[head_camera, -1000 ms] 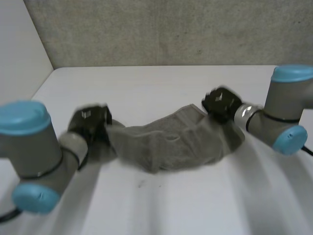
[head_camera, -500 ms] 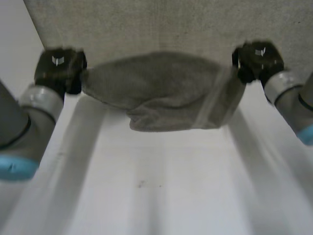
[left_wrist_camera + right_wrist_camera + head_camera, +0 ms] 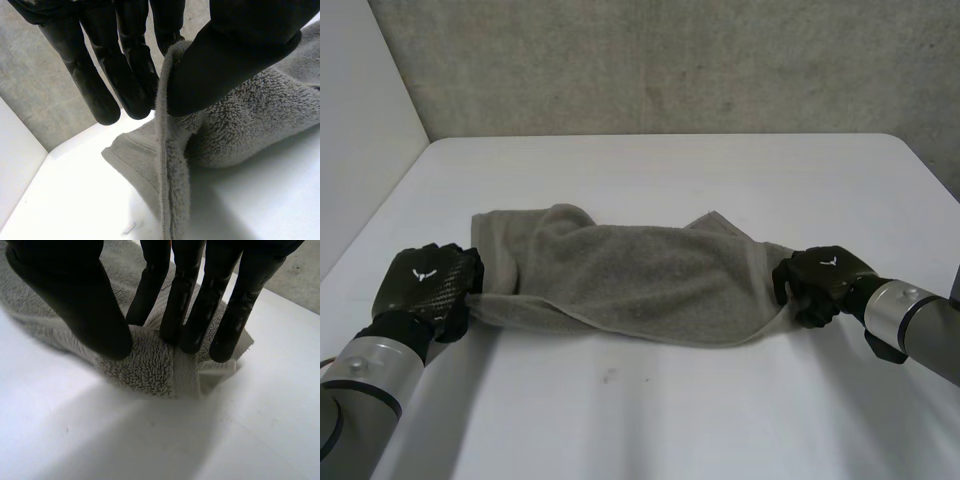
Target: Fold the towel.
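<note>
Left hand [image 3: 425, 290] is pinched on the near-left end of the towel [image 3: 640, 280]. In its wrist view I can see the hem squeezed between the thumb [image 3: 240, 50] and the fingers [image 3: 127, 75], so that grip looks solid. Right hand [image 3: 820, 283] is doing the same at the near-right end, with the thumb on one side of a bunched bit of terry and the fingers [image 3: 190, 315] on the other, low down at the table [image 3: 670, 420].

The towel is lying across the middle of the table between the two hands, doubled over lengthwise. It's kinda messy though. At the far left a flap of the bottom layer sticks out past the top one, and the near edge sags in a curve instead of running straight.

My read is that we're at the end of the first fold, with the right end set down, the left still held above the table, and neither let go yet. Once the left end is down too, I'd want both hands to open together and back off without dragging the corners. After that the lopsided left side probably needs a tidy-up before a second fold goes in crosswise.
</note>
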Motion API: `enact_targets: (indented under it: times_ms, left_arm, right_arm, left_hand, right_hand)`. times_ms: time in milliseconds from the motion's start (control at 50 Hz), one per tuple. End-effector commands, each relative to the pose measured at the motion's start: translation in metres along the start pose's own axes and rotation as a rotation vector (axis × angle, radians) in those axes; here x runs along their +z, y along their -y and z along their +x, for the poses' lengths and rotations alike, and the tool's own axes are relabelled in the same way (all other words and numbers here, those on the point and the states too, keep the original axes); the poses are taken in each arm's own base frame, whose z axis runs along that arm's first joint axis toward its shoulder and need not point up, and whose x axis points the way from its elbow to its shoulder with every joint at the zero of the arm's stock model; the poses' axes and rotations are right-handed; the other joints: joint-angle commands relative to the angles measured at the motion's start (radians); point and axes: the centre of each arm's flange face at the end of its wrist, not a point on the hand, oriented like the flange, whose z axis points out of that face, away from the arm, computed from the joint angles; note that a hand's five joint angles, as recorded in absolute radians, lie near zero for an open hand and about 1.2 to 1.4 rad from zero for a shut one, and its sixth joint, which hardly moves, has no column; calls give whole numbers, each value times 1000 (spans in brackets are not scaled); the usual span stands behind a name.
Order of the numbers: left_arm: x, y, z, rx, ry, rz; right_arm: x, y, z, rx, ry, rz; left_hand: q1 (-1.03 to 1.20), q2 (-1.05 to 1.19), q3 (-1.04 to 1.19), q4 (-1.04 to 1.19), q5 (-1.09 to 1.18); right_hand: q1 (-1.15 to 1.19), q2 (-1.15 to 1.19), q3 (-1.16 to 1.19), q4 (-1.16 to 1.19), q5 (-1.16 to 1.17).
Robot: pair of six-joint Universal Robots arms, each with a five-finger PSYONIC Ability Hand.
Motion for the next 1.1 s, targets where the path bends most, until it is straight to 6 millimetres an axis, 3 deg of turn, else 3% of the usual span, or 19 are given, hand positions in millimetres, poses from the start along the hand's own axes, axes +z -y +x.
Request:
enact_targets:
  times_ms: [20,300,580,740,780,800,820,900,980,1000,1020,1040,1060,1080,1100]
  left_arm:
    - [4,1,-5,-6,18,-2]
    - [11,-1,-17,-15,61,-12]
    - [23,-7,-23,-21,76,-39]
    - [31,-13,-23,-25,71,-65]
    - [33,-14,-23,-25,71,-67]
    - [35,-15,-23,-25,70,-70]
    - [35,-15,-23,-25,70,-70]
    - [47,-15,-25,-21,69,-72]
    - [62,-10,-27,-11,67,-50]
    - [72,-4,-28,-6,67,-28]
    - [86,4,-30,-2,70,4]
    - [86,4,-30,-2,70,4]
    - [102,16,-35,5,78,52]
    - [120,34,-40,13,85,118]
    - [121,34,-40,14,85,118]
  right_arm:
    - [1,-3,-2,23,-3,11]
    - [-2,-11,-12,-66,49,34]
    - [15,-22,-10,-148,29,71]
    - [26,-25,-7,-227,18,85]
    - [29,-23,-4,-253,2,89]
    - [29,-23,-3,-253,2,89]
    - [32,-20,-1,-260,-12,96]
    - [38,-7,3,-278,-44,124]
    - [54,23,8,-282,-86,204]
    - [61,36,11,-274,-94,241]
    - [61,36,11,-274,-94,242]
    - [69,56,16,-268,-107,301]
    - [69,56,16,-268,-108,301]
    - [76,78,23,-265,-134,364]
    - [80,102,34,-265,-186,433]
  left_hand:
    - [206,178,180,180,188]
    - [206,178,180,180,188]
    - [206,178,180,180,188]
    - [206,178,180,180,188]
    - [206,178,180,180,188]
    - [206,178,180,180,188]
    - [206,178,180,180,188]
    - [206,178,180,180,188]
    - [206,178,180,180,188]
    - [206,178,180,180,188]
    - [206,178,180,180,188]
    - [206,178,180,180,188]
    - [206,178,180,180,188]
    - [206,178,180,180,188]
    - [206,178,180,180,188]
  right_hand:
    - [-356,-230,-227,-229,-251]
    - [-365,-239,-237,-239,-260]
    - [-347,-221,-219,-221,-242]
    - [-177,-51,-49,-51,-72]
    - [121,247,249,247,226]
    - [122,248,251,249,228]
    - [308,434,437,435,414]
    - [315,441,444,442,420]
    - [315,441,444,442,420]
    - [315,441,444,442,420]
    - [315,441,444,442,420]
    - [315,441,444,442,420]
    - [315,441,444,442,420]
    - [315,441,444,442,420]
    - [315,441,444,442,420]
